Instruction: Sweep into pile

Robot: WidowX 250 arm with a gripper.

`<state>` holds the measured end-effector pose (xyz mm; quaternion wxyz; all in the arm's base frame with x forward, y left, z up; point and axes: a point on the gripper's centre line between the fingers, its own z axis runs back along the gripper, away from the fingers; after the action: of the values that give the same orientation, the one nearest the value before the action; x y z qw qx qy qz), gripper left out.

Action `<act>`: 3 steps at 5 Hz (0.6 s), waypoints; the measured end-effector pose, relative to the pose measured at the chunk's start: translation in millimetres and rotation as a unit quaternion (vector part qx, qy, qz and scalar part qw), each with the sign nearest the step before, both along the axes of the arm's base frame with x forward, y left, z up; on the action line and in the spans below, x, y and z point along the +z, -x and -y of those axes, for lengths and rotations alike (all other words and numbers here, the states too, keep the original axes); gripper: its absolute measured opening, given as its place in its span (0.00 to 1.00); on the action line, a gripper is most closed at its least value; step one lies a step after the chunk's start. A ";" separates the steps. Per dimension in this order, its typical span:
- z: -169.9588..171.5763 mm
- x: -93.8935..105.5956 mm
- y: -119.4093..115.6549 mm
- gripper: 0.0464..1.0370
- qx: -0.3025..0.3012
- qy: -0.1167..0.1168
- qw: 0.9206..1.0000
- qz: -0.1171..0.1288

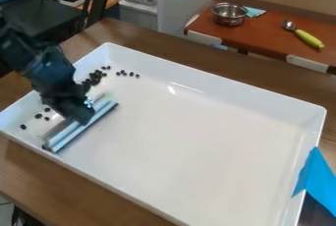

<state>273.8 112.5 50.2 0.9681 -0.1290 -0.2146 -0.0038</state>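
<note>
White tray (pixel 190 166) nearest me; the claw (pixel 81 116) pinches the sweeper (pixel 85 128). Keep it flat, easing stray beans (pixel 38 116) toward the far-left corner's cluster (pixel 96 76).

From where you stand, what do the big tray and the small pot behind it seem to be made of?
Tray: probably glossy plastic, given its sharp white highlight. Pot: likely polished metal, silvery with bright reflections.

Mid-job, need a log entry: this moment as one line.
gripper at sweeper | sweeper in tray, picture-left end | dark beans scattered, densest toward tray's top corner | strays near left wall | no single pile yet
</note>
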 end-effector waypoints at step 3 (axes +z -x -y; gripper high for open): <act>-24.8 21.2 -7.5 0.33 0.021 0.024 0.999 0.018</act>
<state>281.3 137.2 71.4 0.9606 -0.1472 -0.2350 0.0188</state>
